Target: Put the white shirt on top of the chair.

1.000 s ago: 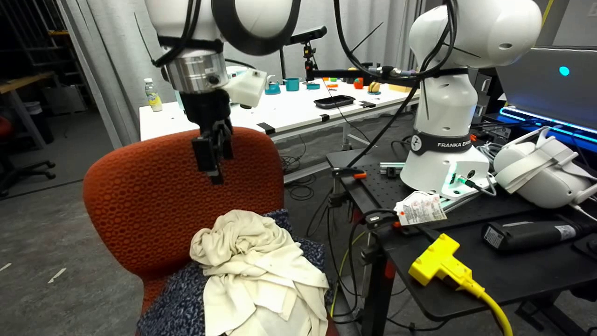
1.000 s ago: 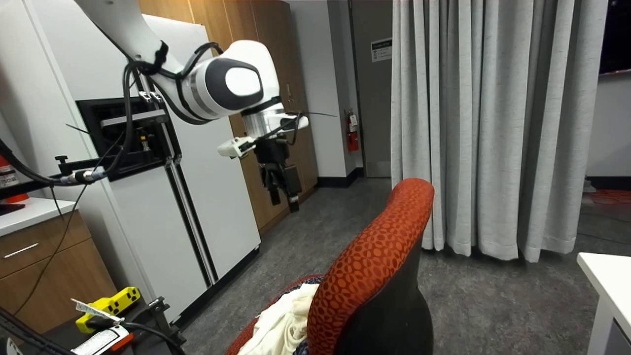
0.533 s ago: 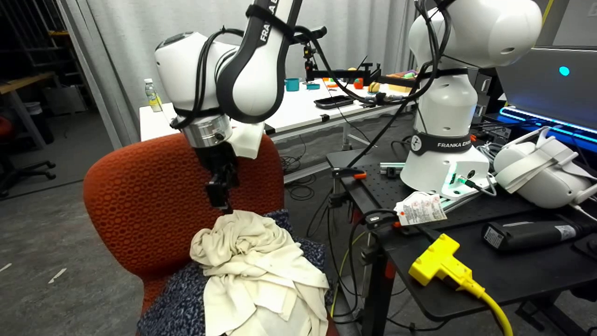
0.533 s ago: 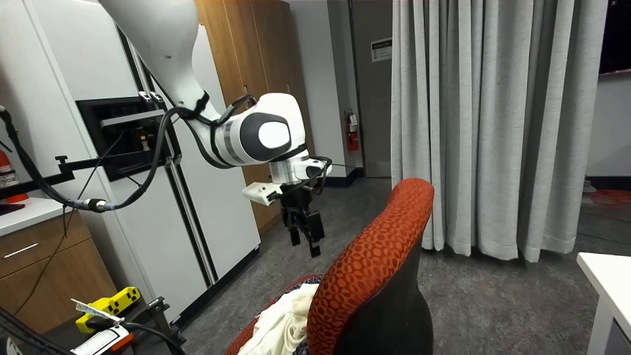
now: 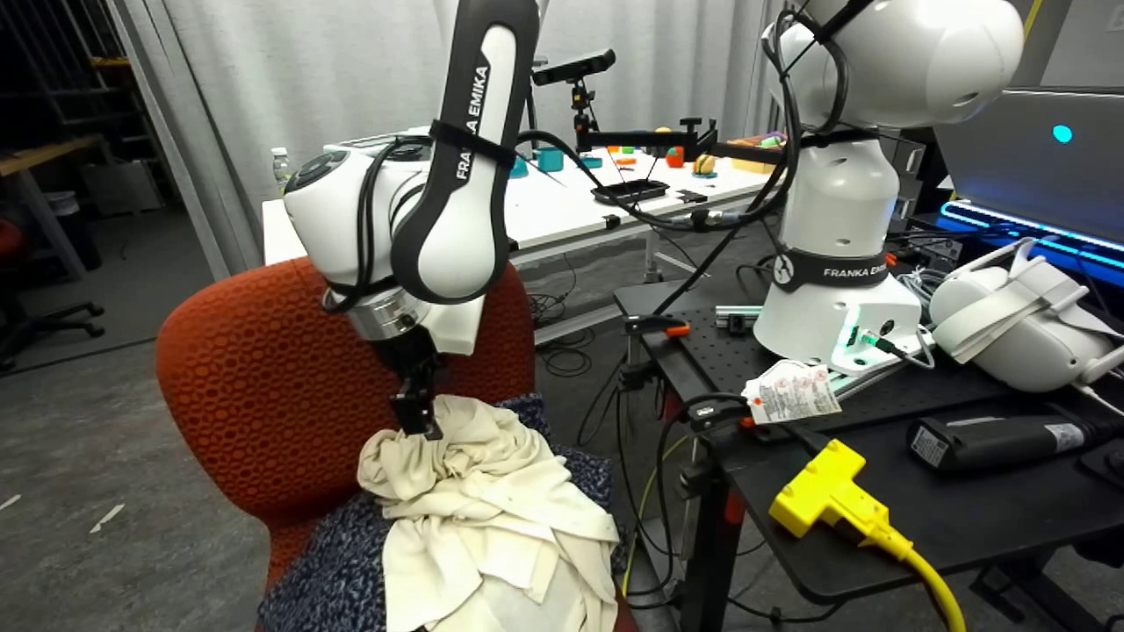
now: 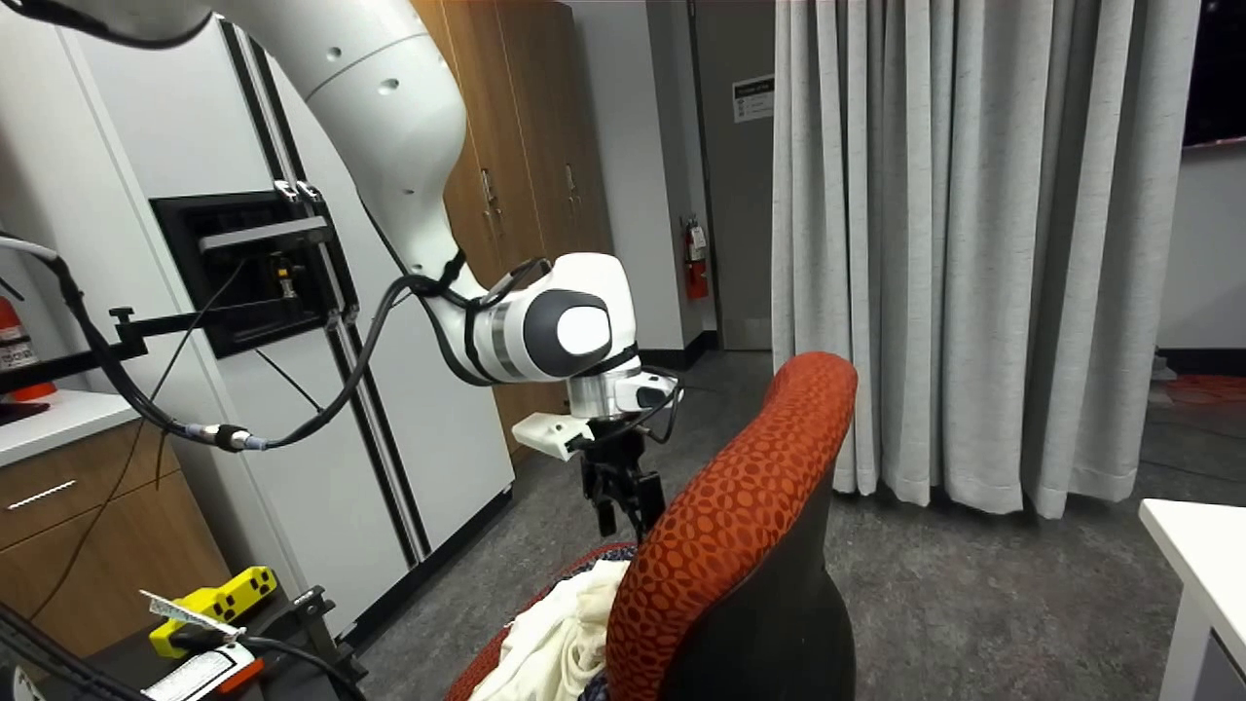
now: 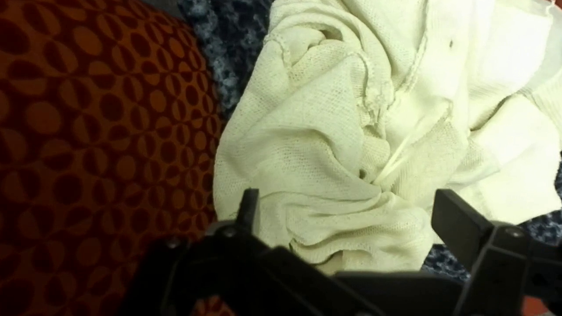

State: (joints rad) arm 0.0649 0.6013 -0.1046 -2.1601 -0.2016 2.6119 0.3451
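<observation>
Lower than a second ago, the gripper (image 7: 344, 210) now hangs close over the white shirt (image 5: 492, 513), which lies unshifted beneath it, heaped on the orange chair (image 5: 307, 395) and its speckled dark fabric (image 7: 226, 48). Its two fingers (image 7: 459, 228) are spread wide with nothing clasped, as the wrist view shows most plainly; whether the tips touch the folds below cannot be told. In an exterior view where a bottle (image 5: 279, 165), well beyond the gripper, is partly hidden by the arm (image 5: 470, 193), the fingers overlap and the gap is hard to read. In an exterior view the backrest (image 6: 740, 487), near the gripper, covers part of one finger and much of the shirt. Both exterior views crop the cloth at their lower edge, and in the wrist view glare washes out the folds beyond one fingertip. Far behind the gripper, a fire extinguisher (image 6: 695, 258) shows in an exterior view; stitched edges in the cloth are legible in the wrist view alone.
</observation>
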